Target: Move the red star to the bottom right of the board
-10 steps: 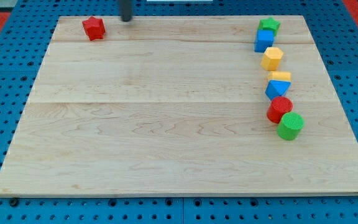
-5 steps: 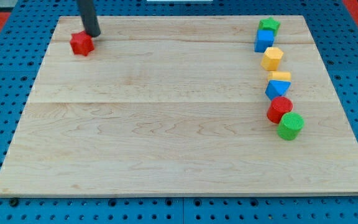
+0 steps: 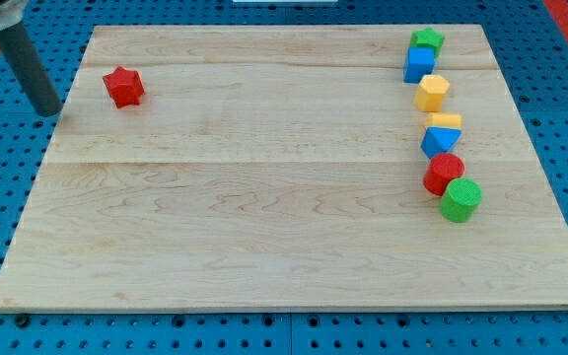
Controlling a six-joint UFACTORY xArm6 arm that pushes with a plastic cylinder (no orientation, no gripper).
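Note:
The red star (image 3: 123,87) lies near the top left corner of the wooden board (image 3: 264,197). My tip (image 3: 47,110) is to the star's left and slightly lower, just off the board's left edge, well apart from the star. The dark rod rises up and to the left out of the view's top left corner.
A column of blocks runs down the board's right side: a green star (image 3: 426,40), a blue cube (image 3: 419,64), a yellow hexagon (image 3: 432,93), a yellow block (image 3: 445,120), a blue block (image 3: 439,141), a red cylinder (image 3: 444,174) and a green cylinder (image 3: 461,199).
My tip swept from the board's top edge leftward and down past the star, ending off the left edge. The red star was pushed left and down.

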